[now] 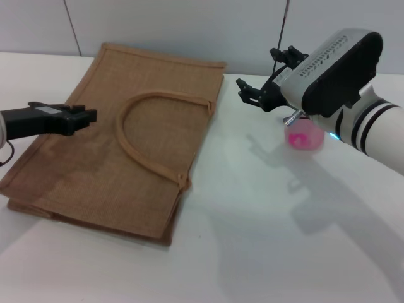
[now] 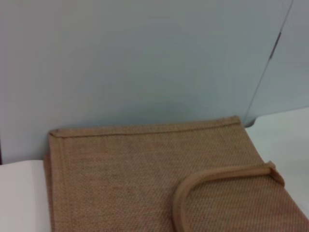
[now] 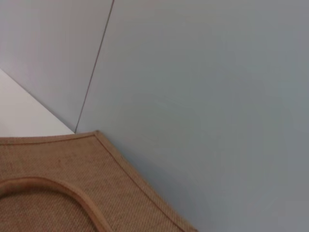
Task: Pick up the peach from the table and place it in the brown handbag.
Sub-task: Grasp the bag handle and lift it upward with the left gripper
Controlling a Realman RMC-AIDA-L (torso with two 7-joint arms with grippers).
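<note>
The peach (image 1: 304,136), pale pink with a magenta blotch, rests on the white table (image 1: 252,221) at the right, partly hidden under my right wrist. My right gripper (image 1: 262,73) hovers open above the table, between the peach and the bag's far right corner, holding nothing. The brown handbag (image 1: 95,158) lies flat on the table's left half, one arched handle (image 1: 129,148) on top. It also shows in the left wrist view as the handbag (image 2: 145,169) and in the right wrist view as the handbag (image 3: 43,164). My left gripper (image 1: 88,116) hangs partly open over the bag's left edge.
A pale wall (image 1: 189,25) runs close behind the bag's far edge. Bare table surface stretches in front of the bag and to its right, crossed by the right arm's shadow.
</note>
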